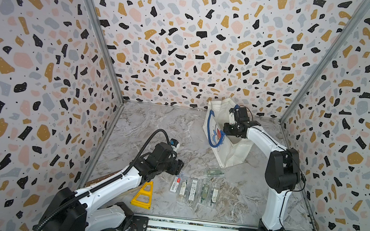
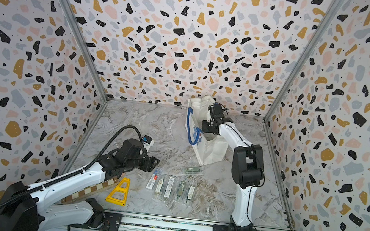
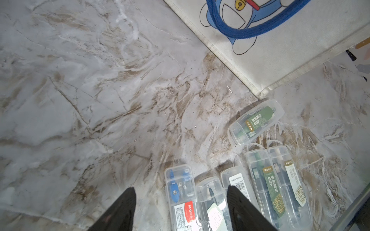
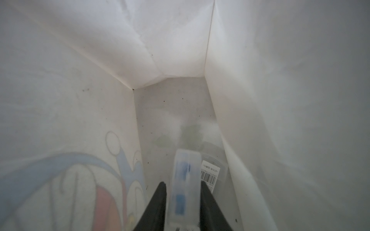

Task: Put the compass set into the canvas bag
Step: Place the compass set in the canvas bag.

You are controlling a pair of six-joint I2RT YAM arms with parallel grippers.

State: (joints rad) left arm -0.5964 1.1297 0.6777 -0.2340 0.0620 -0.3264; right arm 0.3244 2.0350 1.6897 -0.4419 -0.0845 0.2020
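Compass set (image 4: 185, 170) is hanging deep inside canvas bag (image 1: 237, 153), drop-off step | right gripper (image 4: 182, 183) is flanking it narrowly, hold unclear | left gripper (image 3: 181, 188) is idling open, empty | next: letting go, lifting clear

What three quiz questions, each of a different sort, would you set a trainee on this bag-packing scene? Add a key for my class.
1. True or false: the left gripper is clamped shut on something.
2. Where is the right gripper? A, parked low by its own base; B, inside the canvas bag; C, level with the left gripper.
3. How many clear cases lie on the table, outside the bag?

Key
1. False: its jaws stand apart with nothing between them.
2. B.
3. Six: five in a row and one lying apart, nearer the bag.
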